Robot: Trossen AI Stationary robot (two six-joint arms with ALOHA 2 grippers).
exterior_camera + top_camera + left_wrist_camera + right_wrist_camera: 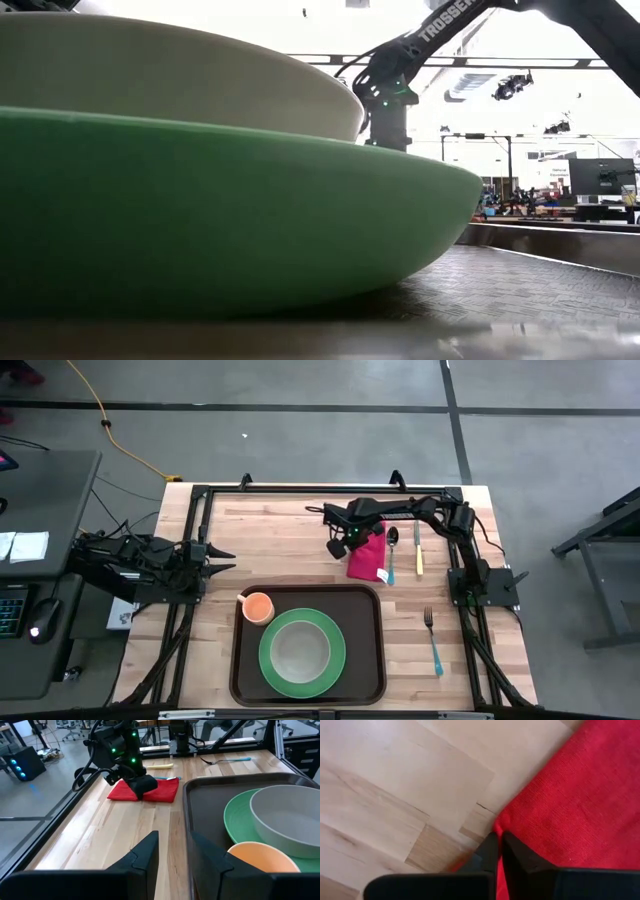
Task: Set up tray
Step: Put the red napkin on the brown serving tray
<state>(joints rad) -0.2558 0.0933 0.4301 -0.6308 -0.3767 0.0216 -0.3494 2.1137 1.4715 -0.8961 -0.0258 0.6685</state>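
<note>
The dark brown tray lies at the table's near middle and carries a green plate with a pale bowl and an orange cup. A red napkin lies flat on the wood beyond the tray's far right corner. My right gripper is down at the napkin's left edge, shut on it. My left gripper waits open at the table's left side, left of the tray. In the low view the plate hides the right gripper. My right gripper pinches the red napkin at its left edge, near the edge's middle, between the two fingertips. It comes from above, pointing down. The napkin still lies flat on the table; whether one layer or several is held I cannot tell.
A spoon and a yellow-handled knife lie just right of the napkin. A blue-handled fork lies right of the tray. The black metal frame runs along the table's edges. Bare wood lies between the left gripper and the napkin.
</note>
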